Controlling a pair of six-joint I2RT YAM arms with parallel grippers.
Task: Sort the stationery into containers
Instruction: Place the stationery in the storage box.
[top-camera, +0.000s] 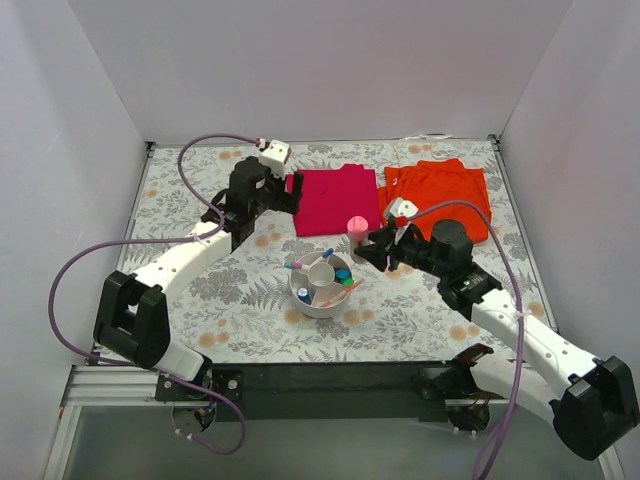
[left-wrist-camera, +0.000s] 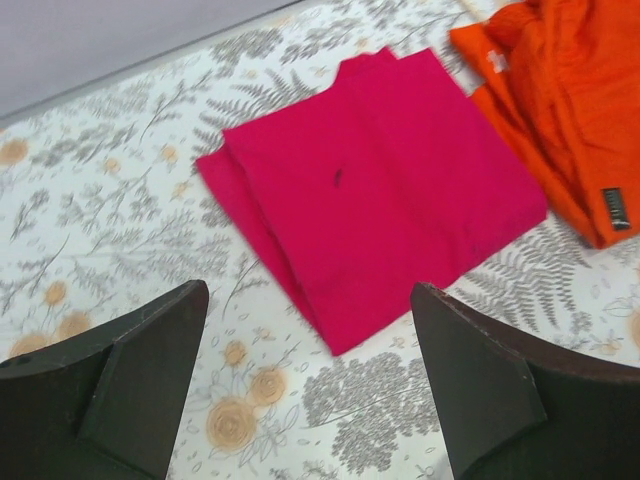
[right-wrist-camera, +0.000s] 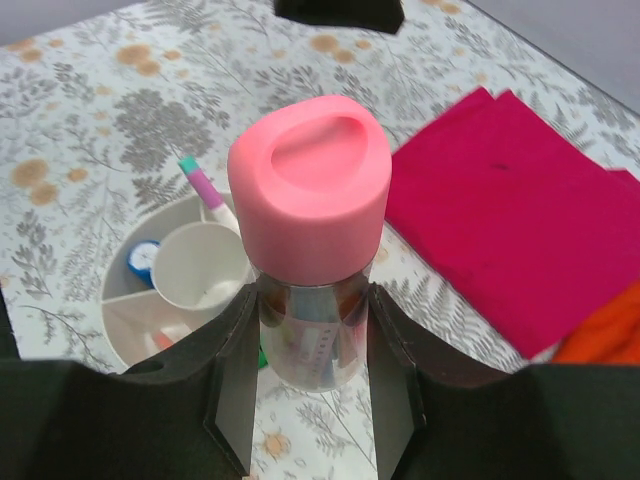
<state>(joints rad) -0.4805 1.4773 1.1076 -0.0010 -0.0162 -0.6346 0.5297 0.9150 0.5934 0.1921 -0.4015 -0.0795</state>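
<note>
My right gripper is shut on a clear tube with a pink cap, held upright above the table just right of the round white organizer. In the top view the pink-capped tube stands at the right gripper, behind and to the right of the organizer. The organizer's compartments hold a marker with a pink and green end, a blue item and a thin orange pen. My left gripper hangs open and empty over the table by the magenta cloth's near corner.
A folded magenta cloth and an orange cloth lie side by side at the back of the floral table. White walls close in the back and both sides. The left gripper hovers by the magenta cloth's left edge.
</note>
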